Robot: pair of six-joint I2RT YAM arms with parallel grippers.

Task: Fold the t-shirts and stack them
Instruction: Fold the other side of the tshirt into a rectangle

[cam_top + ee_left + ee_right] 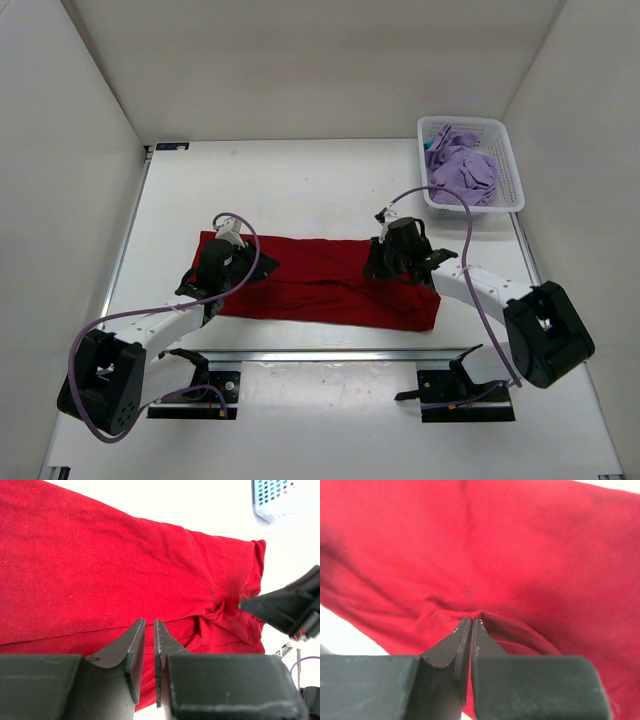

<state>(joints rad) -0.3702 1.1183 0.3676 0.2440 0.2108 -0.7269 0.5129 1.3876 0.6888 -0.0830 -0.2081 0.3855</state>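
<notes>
Fabric of the red shirt (pixel 320 278) is pinched by the right gripper (pixel 471 621), jaws pressed together; the left gripper (pixel 149 623) is held over it, jaws barely parted, grip unclear.

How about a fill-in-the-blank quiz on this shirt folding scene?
1. The t-shirt stretched across the table is ____.
2. The basket sits at the table's far ____ corner.
3. The crumpled shirt filling most of it is ____.
4. The right fingers are ____ on a fold of the t-shirt.
Missing words: red; right; purple; shut.
</notes>
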